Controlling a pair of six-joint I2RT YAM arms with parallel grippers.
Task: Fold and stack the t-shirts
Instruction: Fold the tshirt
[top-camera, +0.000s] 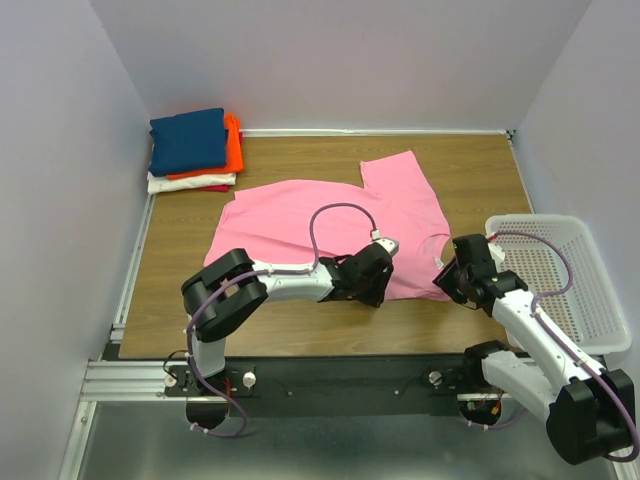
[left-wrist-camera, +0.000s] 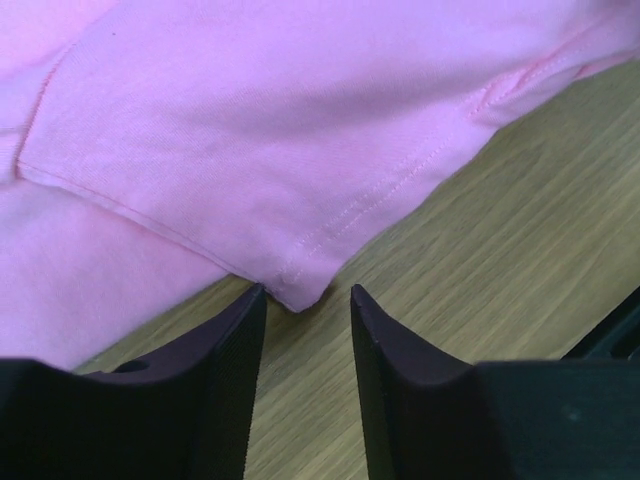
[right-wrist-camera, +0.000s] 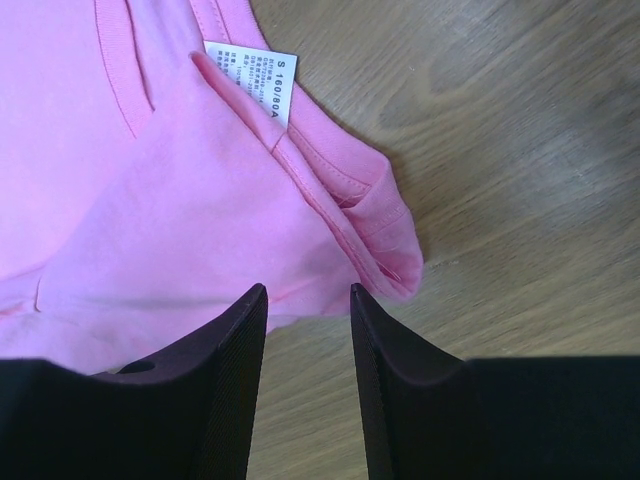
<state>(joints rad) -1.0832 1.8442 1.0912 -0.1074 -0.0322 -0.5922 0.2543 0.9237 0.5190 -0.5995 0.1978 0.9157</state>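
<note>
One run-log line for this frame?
phase: pre-grasp | left gripper: open, at pink t-shirt near-edge corner | right gripper: open, by its collar | folded stack: far-left corner

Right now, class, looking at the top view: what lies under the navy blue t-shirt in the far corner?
An orange t-shirt, then a white one, then a red sliver at the bottom. Only their edges show; the navy t-shirt covers the rest.
</note>
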